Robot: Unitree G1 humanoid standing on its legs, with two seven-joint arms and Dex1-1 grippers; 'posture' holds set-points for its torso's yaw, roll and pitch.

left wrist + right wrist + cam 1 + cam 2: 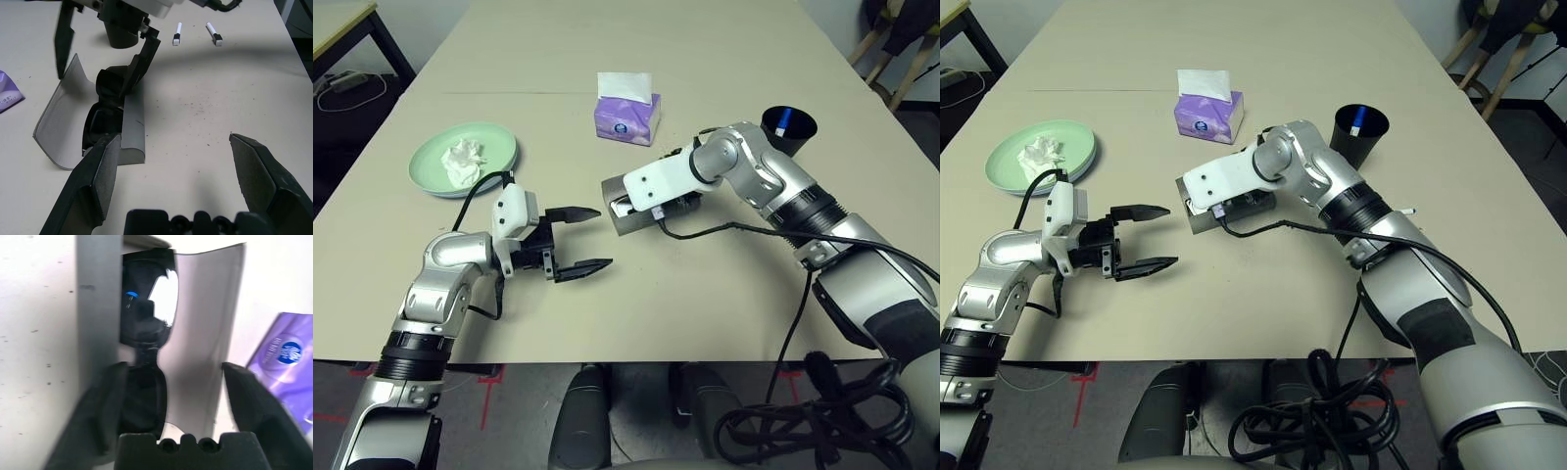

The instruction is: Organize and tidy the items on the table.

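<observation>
I read this as the glasses step: the black sunglasses [105, 110] lie inside the grey oblong glasses case [61, 125], whose lid stands open, at the middle of the table [705, 304]. My right gripper [105, 51] hangs directly over them with its fingers spread wide, one on each side of the frames, pinching nothing, so I judge the glasses to be set down in the case. My left gripper [579, 241] hovers just beside the case, also spread and empty. Next I would need to lift the right arm clear without snagging the frames, then fold the lid over (the left gripper looks well placed to steady the case while I do). Elsewhere, the crumpled white tissue [463, 160] sits on the mint green plate [435, 176] to the left, the blue-and-white pen [785, 121] stands in the black cup [795, 137] to the right, and a purple tissue box [626, 117] rests farther back. The beige top is smooth with a faint seam across it; a smaller black-legged desk [342, 29] stands at the far left, wooden legs at the far right.
</observation>
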